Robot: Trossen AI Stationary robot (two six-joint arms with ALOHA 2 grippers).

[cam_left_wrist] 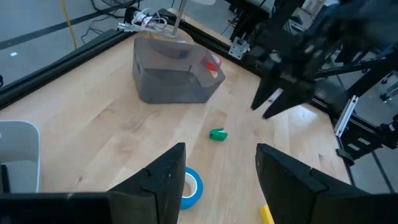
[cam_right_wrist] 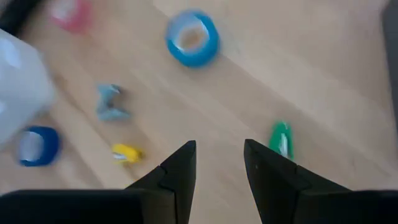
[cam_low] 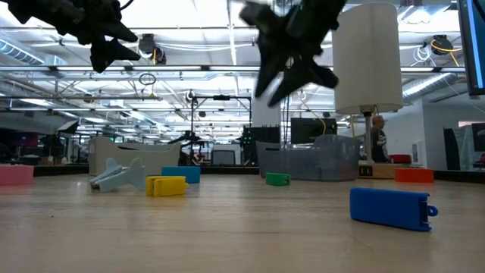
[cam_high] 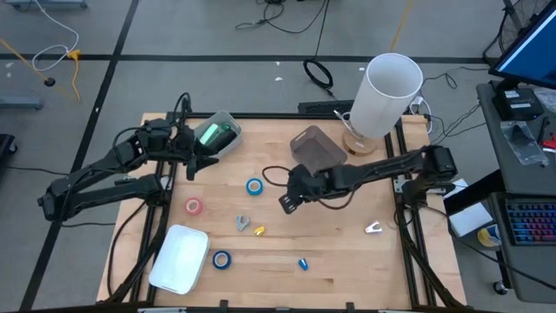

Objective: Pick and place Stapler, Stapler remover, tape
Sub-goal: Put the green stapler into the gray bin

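Observation:
My right gripper [cam_high: 285, 203] hangs open over the table's middle, tilted down, with nothing between its fingers [cam_right_wrist: 219, 149]. Below it lie a light-blue tape roll [cam_right_wrist: 192, 38], a small green piece [cam_right_wrist: 281, 138], a grey staple remover [cam_right_wrist: 111, 102] and a small yellow piece [cam_right_wrist: 127, 153]. A pink tape roll [cam_high: 194, 206] and a dark-blue tape roll [cam_high: 221, 259] lie flat farther left. A blue stapler [cam_high: 303, 263] lies near the front edge. My left gripper [cam_high: 195, 163] waits open and empty, raised at the far left.
A grey bin [cam_high: 314, 148] stands far of centre and a clear bin [cam_high: 219, 135] holding something green by my left gripper. A white bin [cam_high: 180, 258] sits at the near left, a tall white cylinder [cam_high: 387, 91] at the far right, and a white staple remover [cam_high: 373, 228] to the right.

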